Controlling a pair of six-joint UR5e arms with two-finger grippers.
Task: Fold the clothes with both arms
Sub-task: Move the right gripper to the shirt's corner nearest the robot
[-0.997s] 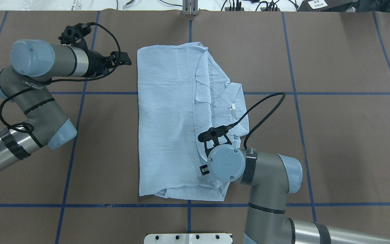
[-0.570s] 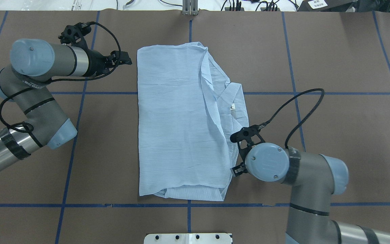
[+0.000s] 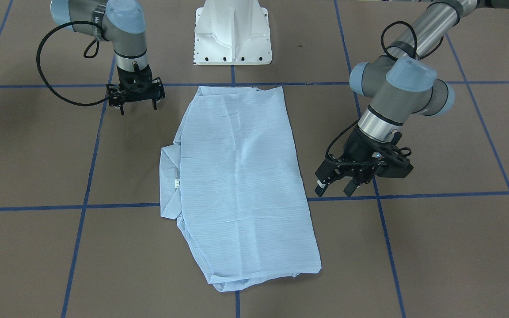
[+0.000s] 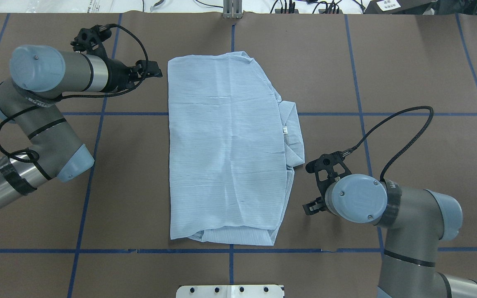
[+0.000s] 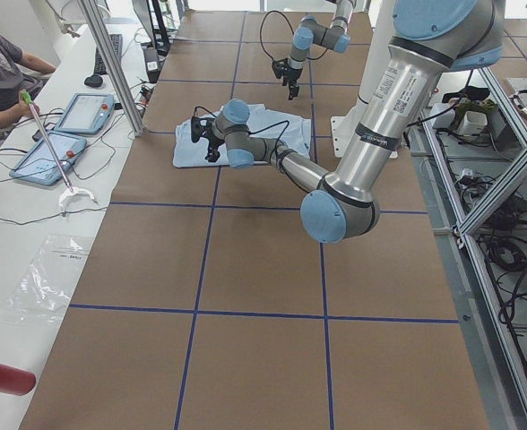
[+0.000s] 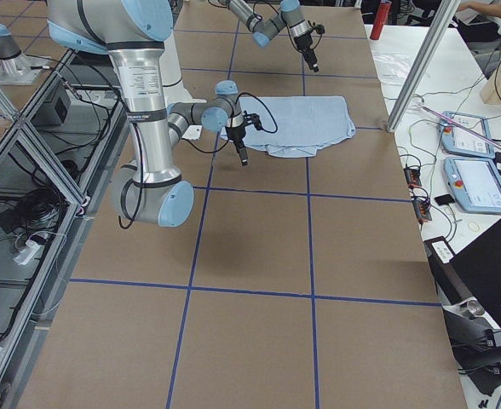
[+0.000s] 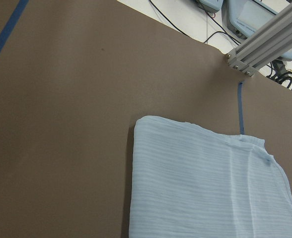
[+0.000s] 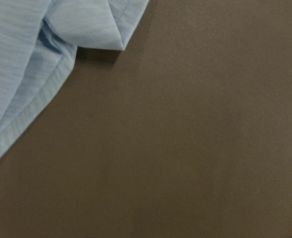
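Just off the right edge of the shirt [image 4: 226, 145], toward the robot's end: right gripper [image 3: 137, 104] parted wide, empty, clear of the cloth. Off the opposite edge, toward the far end: left gripper [image 3: 335, 187] likewise spread and holding nothing, pointed at the far left corner with bare table [image 4: 408, 62] beneath. Between the two, flat at mid-table, already folded lengthwise into one long panel, with the collar [image 4: 292, 128] and a few loose layers poking out on the right and a strip of under-layer showing at the near end. Judged next: a crosswise fold, end over end. To do it well, come down low and level at matching corners of one end, pinching every layer together rather than only the top sheet. Lift both sides at the same height and pace, keeping the edge taut between the pincers. Carry it over in an arc, lay it square on the other end, and let go only once the cloth lies flat. Mind the collar side, likely to bunch or slip out.
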